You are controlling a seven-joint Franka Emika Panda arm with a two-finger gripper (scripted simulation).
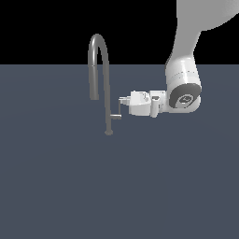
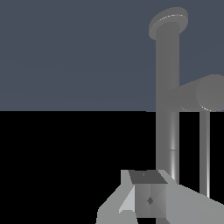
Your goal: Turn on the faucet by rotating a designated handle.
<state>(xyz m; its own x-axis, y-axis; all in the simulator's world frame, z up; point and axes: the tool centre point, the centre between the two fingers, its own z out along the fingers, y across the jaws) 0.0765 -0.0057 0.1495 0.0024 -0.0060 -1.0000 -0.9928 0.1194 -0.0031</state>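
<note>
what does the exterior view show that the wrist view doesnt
Only the exterior view shows the whole faucet with its arched spout and open end, the arm's white body reaching in from the exterior view's right, and the gripper held level beside the handle; whether they touch cannot be told.

Only the wrist view shows the faucet's round base up close and a grey fingertip in the foreground.

Both show the faucet's stem, the handle's stub and rod, and the dark blue-grey floor.
</note>
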